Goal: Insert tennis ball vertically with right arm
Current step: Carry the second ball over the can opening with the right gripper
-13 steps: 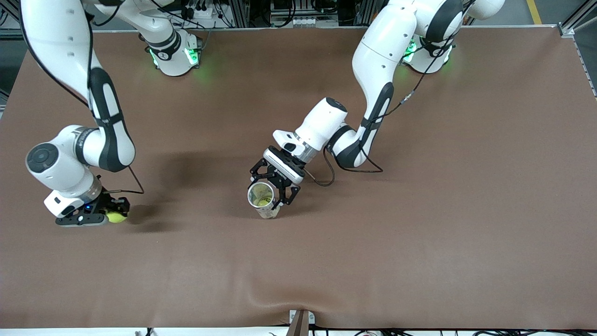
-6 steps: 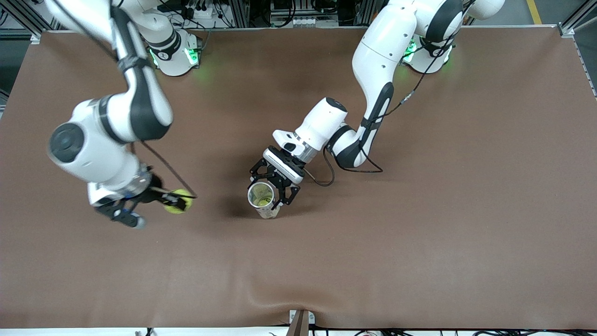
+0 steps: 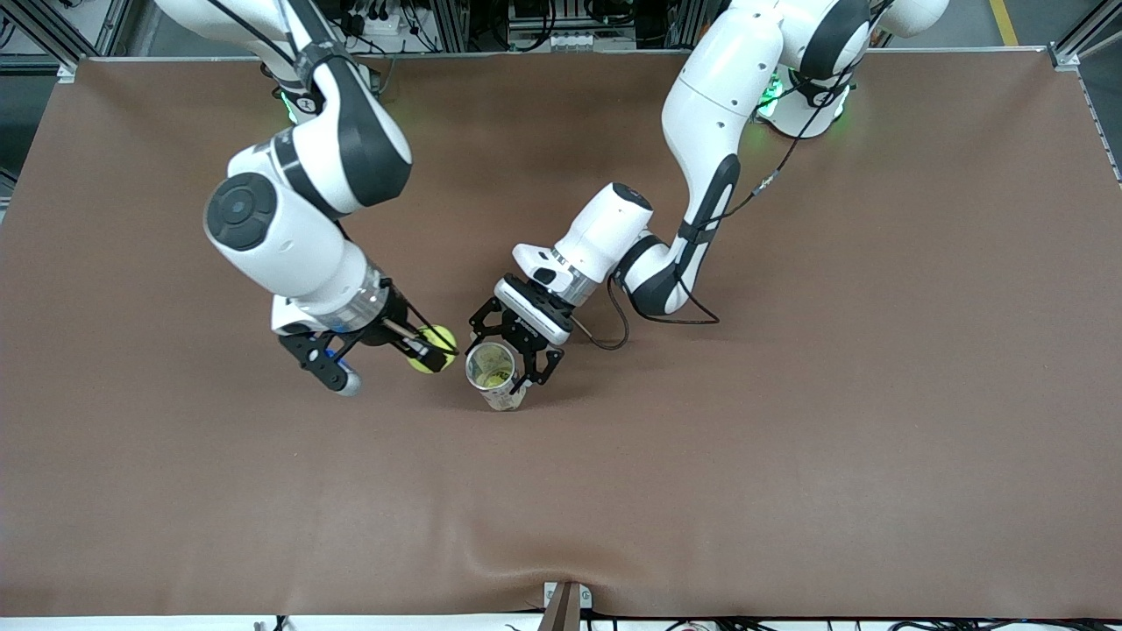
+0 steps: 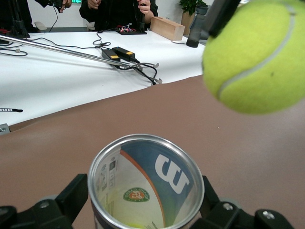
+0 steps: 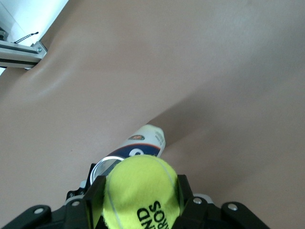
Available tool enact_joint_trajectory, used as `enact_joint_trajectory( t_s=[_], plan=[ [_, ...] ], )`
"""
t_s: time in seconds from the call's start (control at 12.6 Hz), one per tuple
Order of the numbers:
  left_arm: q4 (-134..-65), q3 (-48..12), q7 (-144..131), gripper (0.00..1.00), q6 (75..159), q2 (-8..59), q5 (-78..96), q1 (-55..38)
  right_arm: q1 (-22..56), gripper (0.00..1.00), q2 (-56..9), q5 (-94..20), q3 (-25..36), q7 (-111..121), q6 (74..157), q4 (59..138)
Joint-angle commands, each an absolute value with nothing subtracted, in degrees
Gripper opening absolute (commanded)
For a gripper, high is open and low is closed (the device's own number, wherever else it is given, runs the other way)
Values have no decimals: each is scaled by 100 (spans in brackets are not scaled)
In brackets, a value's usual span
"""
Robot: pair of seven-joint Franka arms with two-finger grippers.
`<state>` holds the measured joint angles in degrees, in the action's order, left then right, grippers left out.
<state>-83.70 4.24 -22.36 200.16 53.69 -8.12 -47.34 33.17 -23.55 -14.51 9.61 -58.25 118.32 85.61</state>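
Note:
A yellow-green tennis ball (image 3: 438, 340) (image 5: 140, 195) is clamped between the fingers of my right gripper (image 3: 428, 352) (image 5: 140, 191). It hangs in the air just beside the can's open mouth, toward the right arm's end of the table. In the left wrist view the ball (image 4: 255, 55) sits above and to one side of the rim. The clear tennis ball can (image 3: 496, 379) (image 4: 145, 181) (image 5: 138, 145) stands upright mid-table. My left gripper (image 3: 506, 361) (image 4: 143, 200) has one finger on each side of it. Something yellow-green shows at the can's bottom.
Brown cloth covers the table (image 3: 789, 438). The cloth's fold and a clamp (image 3: 565, 600) lie at the edge nearest the front camera. Both arm bases (image 3: 329, 105) (image 3: 802, 101) stand along the farthest edge.
My right arm has lifted the ball off the cloth and carried it from the right arm's end of the table to beside the can. The left arm and the can have not moved.

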Motion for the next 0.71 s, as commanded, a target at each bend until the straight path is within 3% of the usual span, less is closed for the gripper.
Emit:
enact_joint_trajectory(
  t_s=[0.0,0.24,0.63],
  plan=[
    [-8253,492,-2268,100,20118,5458,-729,-4790,3418,0,-2522,-1521,853,-6300,12136,8420],
    [-8253,492,-2268,100,20118,5458,-729,-4790,3480,0,-2671,-1512,765,-6574,12593,8411],
    [-8253,492,-2268,100,20118,5458,-729,-4799,3480,0,-2883,-1477,694,-6653,12656,8271]
  ],
)
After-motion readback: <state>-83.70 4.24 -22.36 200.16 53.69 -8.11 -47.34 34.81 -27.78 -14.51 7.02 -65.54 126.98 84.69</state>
